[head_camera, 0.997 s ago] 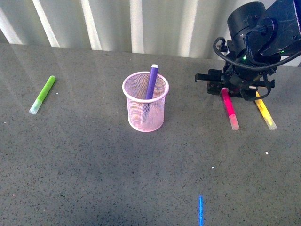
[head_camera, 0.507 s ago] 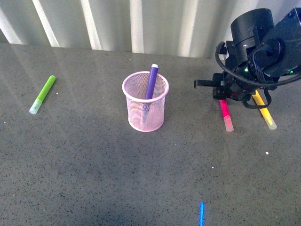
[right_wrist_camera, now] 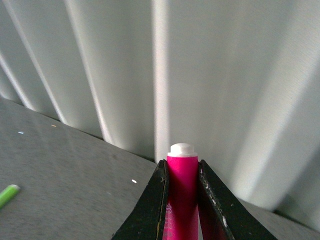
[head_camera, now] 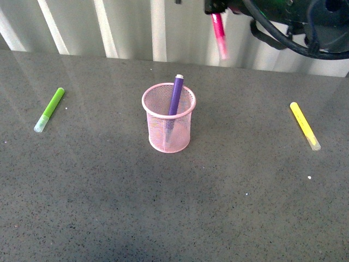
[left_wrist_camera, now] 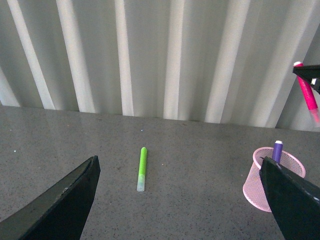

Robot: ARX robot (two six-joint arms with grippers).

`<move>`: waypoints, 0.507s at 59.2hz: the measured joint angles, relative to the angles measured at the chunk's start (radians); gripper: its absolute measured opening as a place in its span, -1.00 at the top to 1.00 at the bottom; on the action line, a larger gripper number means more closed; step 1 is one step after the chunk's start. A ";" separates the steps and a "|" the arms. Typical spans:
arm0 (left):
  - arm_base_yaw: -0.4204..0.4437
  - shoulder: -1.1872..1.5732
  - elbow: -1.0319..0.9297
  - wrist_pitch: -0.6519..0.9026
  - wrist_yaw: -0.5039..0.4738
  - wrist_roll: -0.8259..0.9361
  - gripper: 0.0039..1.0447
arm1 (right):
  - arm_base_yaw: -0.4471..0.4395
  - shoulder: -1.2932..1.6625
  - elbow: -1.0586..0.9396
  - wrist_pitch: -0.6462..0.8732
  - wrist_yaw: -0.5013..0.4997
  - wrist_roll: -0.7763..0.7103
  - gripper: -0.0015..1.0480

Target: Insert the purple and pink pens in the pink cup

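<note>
The pink cup (head_camera: 169, 118) stands upright mid-table with the purple pen (head_camera: 175, 95) leaning inside it, tip above the rim. High above and to the right of the cup, my right gripper (head_camera: 217, 12) is shut on the pink pen (head_camera: 220, 35), which hangs nearly upright in the air. In the right wrist view the pink pen (right_wrist_camera: 182, 190) is clamped between both fingers. My left gripper (left_wrist_camera: 180, 200) is open and holds nothing; its view shows the pink cup (left_wrist_camera: 272, 186), the purple pen (left_wrist_camera: 277, 151) and the lifted pink pen (left_wrist_camera: 307, 92) to one side.
A lime green marker (head_camera: 49, 109) lies at the table's left and a yellow marker (head_camera: 305, 125) at the right. The green marker (left_wrist_camera: 142, 168) also shows ahead of the left gripper. A white corrugated wall (head_camera: 136, 27) backs the table.
My right gripper has lifted the pink pen off the table beside the yellow marker and carried it up and leftwards, to above and right of the cup.
</note>
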 joint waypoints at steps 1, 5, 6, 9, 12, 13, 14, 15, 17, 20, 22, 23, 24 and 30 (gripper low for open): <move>0.000 0.000 0.000 0.000 0.000 0.000 -0.88 | 0.012 -0.002 0.000 0.012 -0.010 -0.005 0.78; 0.000 0.000 0.000 0.000 0.000 0.000 -0.88 | 0.048 0.000 -0.001 0.039 -0.036 -0.025 0.78; 0.000 0.000 0.000 0.000 0.000 0.000 -0.88 | 0.060 0.003 -0.002 0.044 -0.042 -0.029 0.78; 0.000 0.000 0.000 0.000 0.000 0.000 -0.88 | 0.080 0.008 -0.002 0.047 -0.047 -0.035 0.78; 0.000 0.000 0.000 0.000 0.000 0.000 -0.88 | 0.102 0.016 -0.002 0.060 -0.054 -0.040 0.78; 0.000 0.000 0.000 0.000 0.000 0.000 -0.88 | 0.109 0.022 -0.001 0.067 -0.058 -0.040 0.78; 0.000 0.000 0.000 0.000 0.000 0.000 -0.88 | 0.114 0.027 0.001 0.069 -0.060 -0.040 0.78; 0.000 0.000 0.000 0.000 0.000 0.000 -0.88 | 0.117 0.029 0.003 0.069 -0.060 -0.040 0.78; 0.000 0.000 0.000 0.000 0.000 0.000 -0.88 | 0.127 0.038 0.008 0.071 -0.060 -0.039 0.78; 0.000 0.000 0.000 0.000 0.000 0.000 -0.88 | 0.139 0.055 0.017 0.075 -0.061 -0.035 0.78; 0.000 0.000 0.000 0.000 0.000 0.000 -0.88 | 0.145 0.068 0.025 0.075 -0.061 -0.031 0.78; 0.000 0.000 0.000 0.000 0.000 0.000 -0.88 | 0.147 0.074 0.029 0.075 -0.061 -0.031 0.78; 0.000 0.000 0.000 0.000 0.000 0.000 -0.88 | 0.150 0.080 0.033 0.075 -0.062 -0.030 0.78; 0.000 0.000 0.000 0.000 0.000 0.000 -0.88 | 0.157 0.106 0.052 0.077 -0.068 -0.028 0.78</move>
